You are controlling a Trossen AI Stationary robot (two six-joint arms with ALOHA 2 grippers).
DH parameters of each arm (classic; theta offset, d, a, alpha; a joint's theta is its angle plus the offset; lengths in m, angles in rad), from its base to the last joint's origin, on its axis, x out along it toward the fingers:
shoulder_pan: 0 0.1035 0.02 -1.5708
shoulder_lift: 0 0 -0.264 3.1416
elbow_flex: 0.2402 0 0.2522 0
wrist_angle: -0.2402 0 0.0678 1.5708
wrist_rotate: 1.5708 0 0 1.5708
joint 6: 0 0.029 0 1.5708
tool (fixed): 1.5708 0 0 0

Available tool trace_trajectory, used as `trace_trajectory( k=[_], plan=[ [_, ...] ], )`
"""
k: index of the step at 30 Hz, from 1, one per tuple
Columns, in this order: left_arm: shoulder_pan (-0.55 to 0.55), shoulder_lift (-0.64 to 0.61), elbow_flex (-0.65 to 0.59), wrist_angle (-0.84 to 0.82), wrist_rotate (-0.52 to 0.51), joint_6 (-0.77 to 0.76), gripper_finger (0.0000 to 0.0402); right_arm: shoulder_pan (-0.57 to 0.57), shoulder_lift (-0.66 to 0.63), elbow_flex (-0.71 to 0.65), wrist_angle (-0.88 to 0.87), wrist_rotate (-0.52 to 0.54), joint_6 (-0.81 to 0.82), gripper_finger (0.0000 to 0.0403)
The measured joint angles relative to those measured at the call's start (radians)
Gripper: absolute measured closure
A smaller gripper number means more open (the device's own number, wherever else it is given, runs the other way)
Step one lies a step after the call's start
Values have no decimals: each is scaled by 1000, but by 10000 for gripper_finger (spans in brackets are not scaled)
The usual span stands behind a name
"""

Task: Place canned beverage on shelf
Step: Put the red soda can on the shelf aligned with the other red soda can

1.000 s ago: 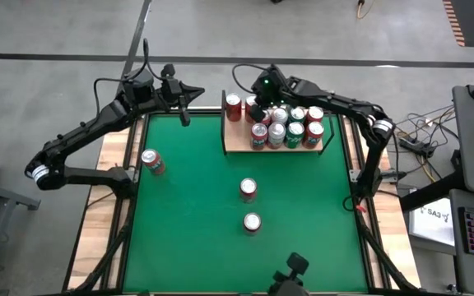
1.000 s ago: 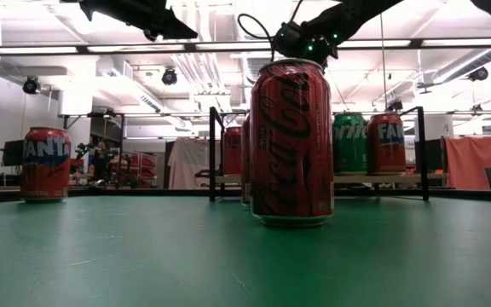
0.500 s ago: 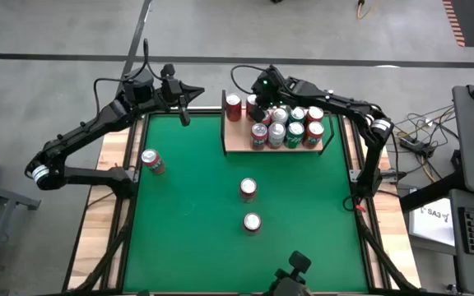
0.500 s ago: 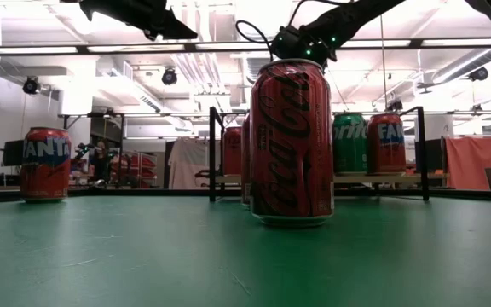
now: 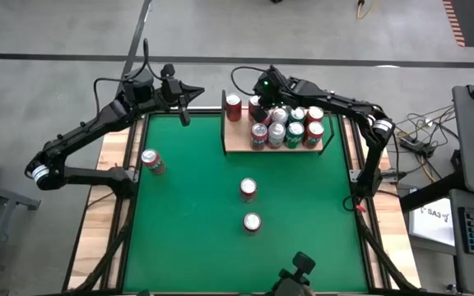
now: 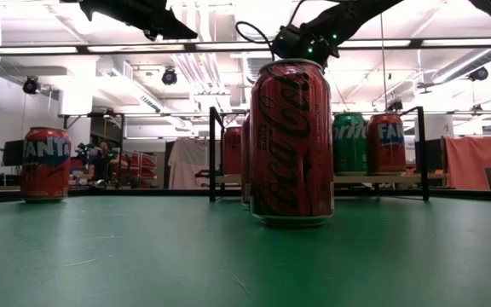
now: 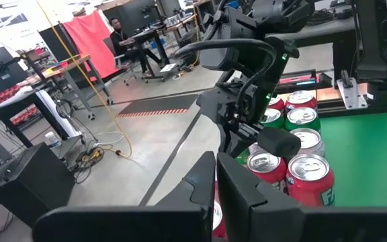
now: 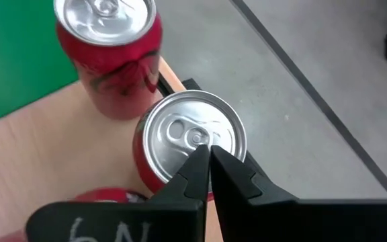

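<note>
The shelf (image 5: pixel 235 140), a tan board with black uprights, stands at the table's far edge and holds several cans (image 5: pixel 290 127). My right gripper (image 8: pixel 208 149) is shut, its tips just over the lid of a red can (image 8: pixel 187 138) at the shelf's far left, beside another red can (image 8: pixel 109 47). Three more cans stand upright on the green felt (image 5: pixel 152 161) (image 5: pixel 248 190) (image 5: pixel 252 222). My left gripper (image 5: pixel 189 99) is shut with nothing in it. It hovers past the table's far left corner and points level toward the shelf. My right gripper's shut fingertips (image 8: pixel 200 161) come slanting down from above over the red can's lid, by the pull tab (image 8: pixel 195 136). Whether they touch the lid I cannot tell. The can stands upright on the shelf board.
The shelf's right part is crowded with red and green cans (image 7: pixel 294 154). In the low view a Coca-Cola can (image 6: pixel 292 141) stands close in front and a Fanta can (image 6: pixel 45 162) at the left. Open felt lies between the loose cans and the shelf.
My right gripper has tipped a little at the wrist over the shelf's far left and stays shut. The cans have kept their places.
</note>
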Motion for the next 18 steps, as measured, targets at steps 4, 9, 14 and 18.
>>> trace_trajectory(
  k=[4, 9, 14, 18],
  plan=[
    [0, 0, 0, 0, 0, 0, 402, -1, -1, 0, 0, 10, 0, 394],
    [0, 0, 0, 0, 0, 0, 402, 0, -2, 0, -2, 11, 0, 394],
    [0, 0, 0, -1, 0, -2, 402, 0, -31, -5, -16, 11, 0, 394],
    [0, 0, 0, -3, 0, -4, 402, 2, -73, -4, -21, 10, 8, 394]
  ],
)
